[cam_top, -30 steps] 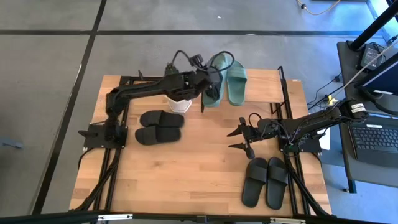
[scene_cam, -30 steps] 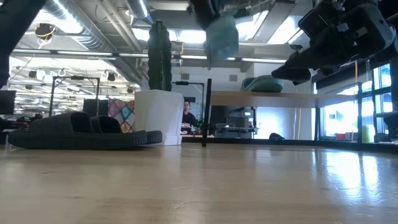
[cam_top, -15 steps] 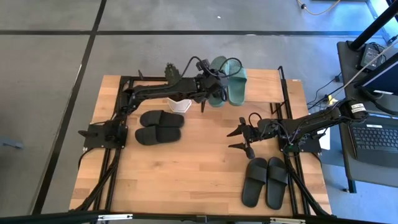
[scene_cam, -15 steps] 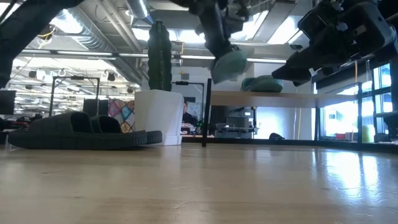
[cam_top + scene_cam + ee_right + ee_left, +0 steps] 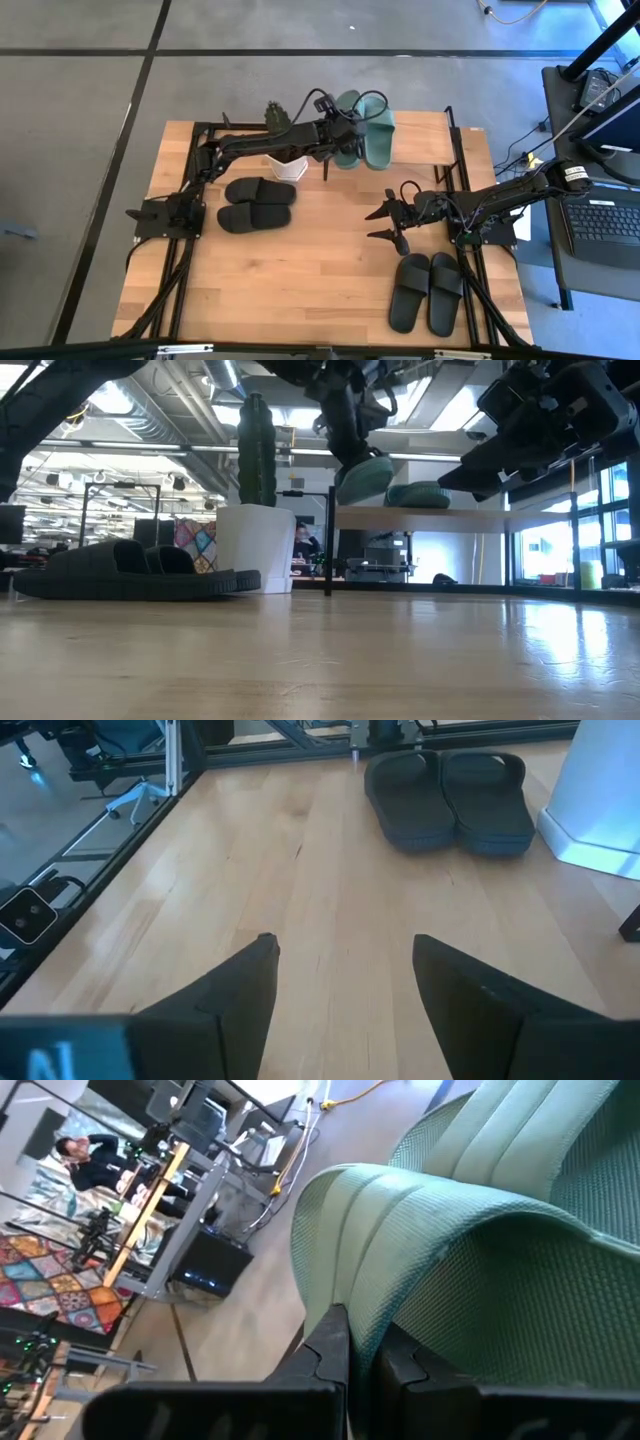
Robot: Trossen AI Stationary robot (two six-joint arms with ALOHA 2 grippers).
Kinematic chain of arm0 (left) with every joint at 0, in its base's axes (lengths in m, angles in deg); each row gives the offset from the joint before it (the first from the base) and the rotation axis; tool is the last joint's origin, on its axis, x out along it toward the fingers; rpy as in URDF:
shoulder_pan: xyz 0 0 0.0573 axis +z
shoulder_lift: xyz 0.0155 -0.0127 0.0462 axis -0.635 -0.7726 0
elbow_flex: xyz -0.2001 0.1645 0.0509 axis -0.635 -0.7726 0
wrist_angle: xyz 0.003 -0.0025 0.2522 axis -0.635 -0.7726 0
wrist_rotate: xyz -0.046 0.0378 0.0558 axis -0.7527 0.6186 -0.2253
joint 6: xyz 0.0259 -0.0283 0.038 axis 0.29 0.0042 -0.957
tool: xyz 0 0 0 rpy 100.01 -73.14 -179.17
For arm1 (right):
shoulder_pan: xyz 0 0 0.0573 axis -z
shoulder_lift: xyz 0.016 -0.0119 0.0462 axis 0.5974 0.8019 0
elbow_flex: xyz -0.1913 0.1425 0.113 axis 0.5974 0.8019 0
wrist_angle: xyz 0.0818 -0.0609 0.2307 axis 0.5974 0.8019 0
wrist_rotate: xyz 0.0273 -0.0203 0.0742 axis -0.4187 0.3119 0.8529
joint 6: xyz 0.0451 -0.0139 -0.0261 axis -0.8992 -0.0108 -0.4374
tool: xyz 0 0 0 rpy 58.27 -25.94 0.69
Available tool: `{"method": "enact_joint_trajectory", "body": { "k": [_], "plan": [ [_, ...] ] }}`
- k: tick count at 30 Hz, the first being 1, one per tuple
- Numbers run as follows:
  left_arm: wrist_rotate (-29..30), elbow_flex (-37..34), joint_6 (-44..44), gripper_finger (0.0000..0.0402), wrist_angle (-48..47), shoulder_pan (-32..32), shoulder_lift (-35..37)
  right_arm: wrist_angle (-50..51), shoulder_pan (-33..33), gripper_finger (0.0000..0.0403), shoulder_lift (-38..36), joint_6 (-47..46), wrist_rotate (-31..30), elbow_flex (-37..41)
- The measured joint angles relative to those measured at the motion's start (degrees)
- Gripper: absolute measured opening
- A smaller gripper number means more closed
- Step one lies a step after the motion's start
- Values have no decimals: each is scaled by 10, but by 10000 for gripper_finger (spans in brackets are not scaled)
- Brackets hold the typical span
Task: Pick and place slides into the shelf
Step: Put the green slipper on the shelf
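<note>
My left gripper (image 5: 338, 136) reaches over the shelf (image 5: 450, 517) at the table's far side and is shut on a sage-green slide (image 5: 349, 122). In the low view this slide (image 5: 364, 476) is tilted just above the wooden top board. The second green slide (image 5: 379, 130) lies on that board beside it. My right gripper (image 5: 383, 222) hangs open and empty over the table's right middle. One black pair (image 5: 256, 203) lies flat on the table at the left, another black pair (image 5: 428, 290) at the near right. My left gripper (image 5: 358, 1355) pinches the edge of the green slide's wide strap (image 5: 352, 1305) between its two fingers. The slide is tilted in the hold, just over the shelf's top board; whether it touches the board I cannot tell.
A white pot (image 5: 287, 166) with a tall cactus (image 5: 256, 450) stands on the table just left of the shelf, under my left arm. The shelf's black post (image 5: 331, 545) stands beside it. Bare tabletop (image 5: 320, 270) lies between the two black pairs.
My left gripper has carried the green slide down and toward the table's far edge, onto the shelf's left part. The slide hung high above the board a second ago; it now sits low over it, next to the other green slide. My right arm kept still.
</note>
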Motion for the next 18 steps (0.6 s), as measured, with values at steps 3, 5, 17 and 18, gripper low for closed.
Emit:
{"method": "enact_joint_trajectory", "body": {
  "k": [3, 5, 17, 18],
  "plan": [
    [5, 0, 4, 2, -14, 0, 0, 1, 0, 232, 0, 0, 0, 0],
    [12, 0, 4, 2, -15, 0, 0, 1, 0, 232, 0, 0, 0, 0],
    [8, 0, 5, 2, -29, 0, 0, 22, 0, 232, 0, 0, 0, 0],
    [6, 0, 5, 2, -28, 0, 0, 23, 0, 232, 0, 0, 0, 0]
  ]
}}
